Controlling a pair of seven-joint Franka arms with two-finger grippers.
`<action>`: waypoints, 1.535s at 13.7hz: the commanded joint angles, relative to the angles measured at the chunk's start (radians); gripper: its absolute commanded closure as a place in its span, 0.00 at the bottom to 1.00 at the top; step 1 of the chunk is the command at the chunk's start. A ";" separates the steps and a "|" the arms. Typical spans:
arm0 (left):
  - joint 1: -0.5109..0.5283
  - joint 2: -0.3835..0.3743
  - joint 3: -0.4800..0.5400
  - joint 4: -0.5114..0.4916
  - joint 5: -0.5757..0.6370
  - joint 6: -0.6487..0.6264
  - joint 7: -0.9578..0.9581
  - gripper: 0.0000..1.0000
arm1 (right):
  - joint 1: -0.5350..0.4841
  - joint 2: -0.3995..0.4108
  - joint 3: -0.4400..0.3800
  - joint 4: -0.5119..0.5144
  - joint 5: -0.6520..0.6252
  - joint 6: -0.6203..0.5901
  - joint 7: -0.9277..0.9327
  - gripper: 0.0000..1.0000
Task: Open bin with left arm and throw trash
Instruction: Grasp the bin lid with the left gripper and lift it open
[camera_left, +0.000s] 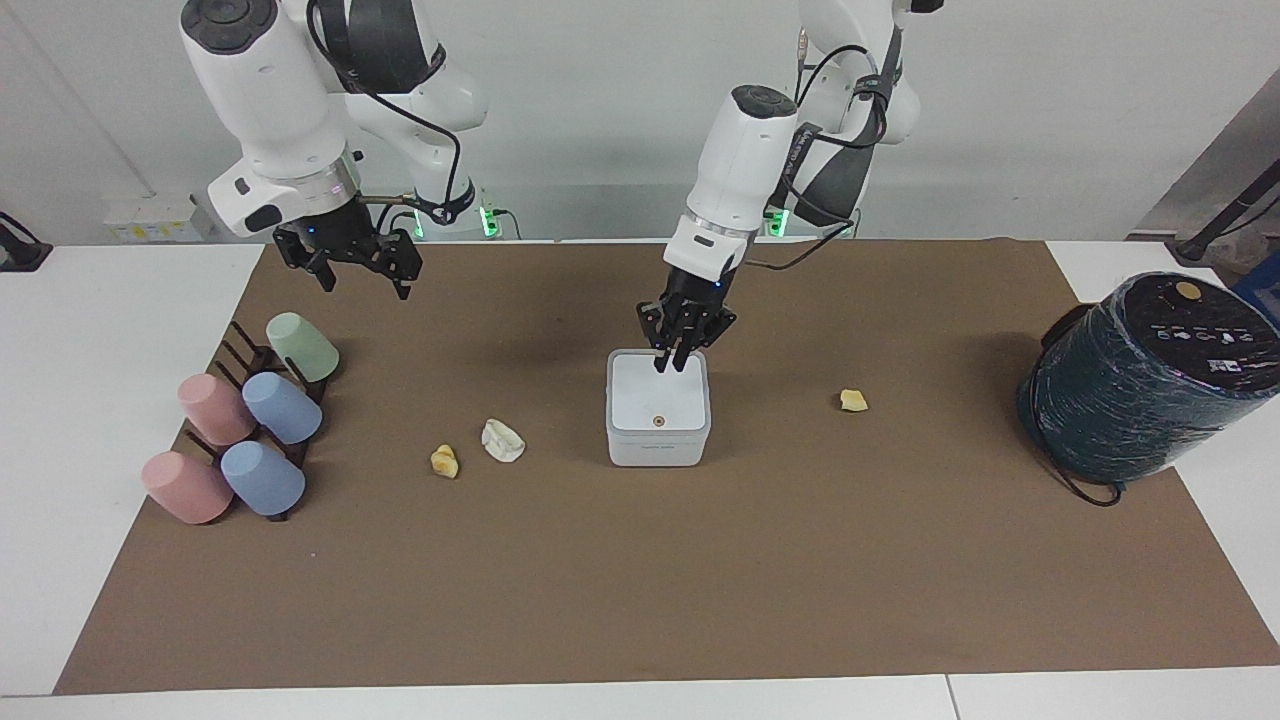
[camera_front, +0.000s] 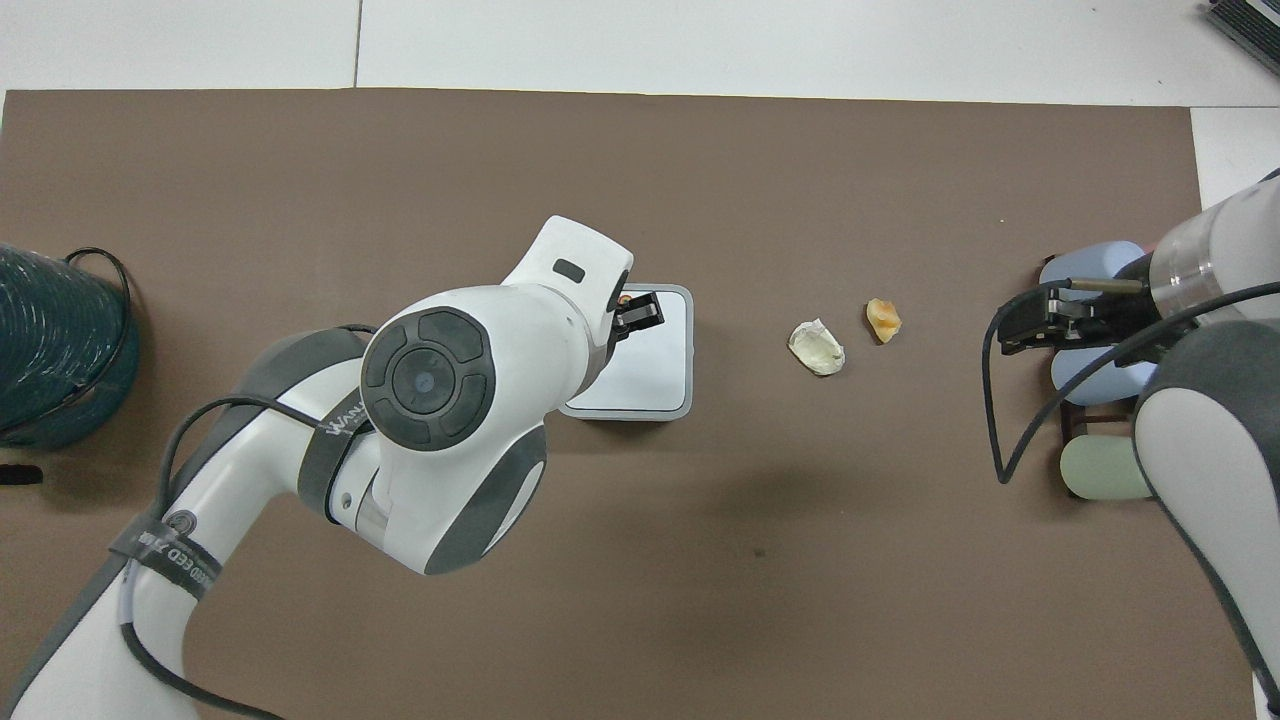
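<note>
The white square bin stands mid-mat with its lid down and the orange dot on top. My left gripper is closing, with its tips above the lid's half farther from the robots. One pale yellow lump lies toward the left arm's end and is hidden under the arm in the overhead view. A white wad and another yellow lump lie toward the right arm's end. My right gripper waits open and empty over the cup rack.
A big dark wrapped cylinder with a cable stands at the left arm's end of the table. A rack of pastel cups stands at the right arm's end.
</note>
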 joint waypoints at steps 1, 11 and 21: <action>-0.012 0.008 0.012 -0.045 -0.011 0.080 -0.010 0.94 | -0.018 -0.023 0.010 -0.021 0.002 -0.001 -0.026 0.00; -0.015 0.109 0.012 -0.044 -0.011 0.187 -0.010 0.94 | -0.018 -0.023 0.010 -0.021 0.002 -0.001 -0.026 0.00; -0.038 0.169 0.012 -0.045 -0.011 0.201 -0.004 0.94 | -0.018 -0.023 0.010 -0.023 0.002 -0.001 -0.026 0.00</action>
